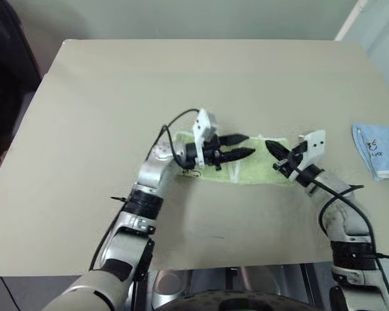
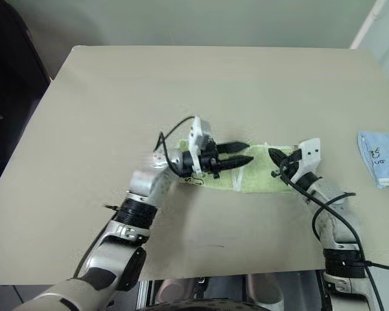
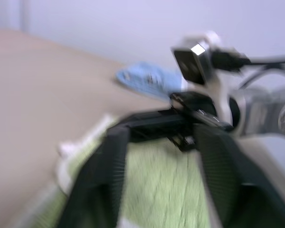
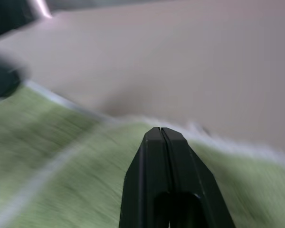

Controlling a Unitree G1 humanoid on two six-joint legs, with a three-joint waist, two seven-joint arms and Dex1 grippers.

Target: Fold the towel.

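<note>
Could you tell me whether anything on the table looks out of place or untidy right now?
Nothing looks damaged or spilled. The green towel lies folded into a narrow strip, and a blue cloth sits apart at the table's right edge.

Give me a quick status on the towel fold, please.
Left claw open above towel. Right claw shut, empty, over its other end. Towel folded narrow on table. Blue cloth apart.

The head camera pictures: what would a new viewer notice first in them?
First, the light green towel, lying as a narrow strip near the middle of the beige table. Both arms meet over it: the left tool open above its middle, the right tool shut at its right end. A small light blue cloth lies apart at the table's right edge.
</note>
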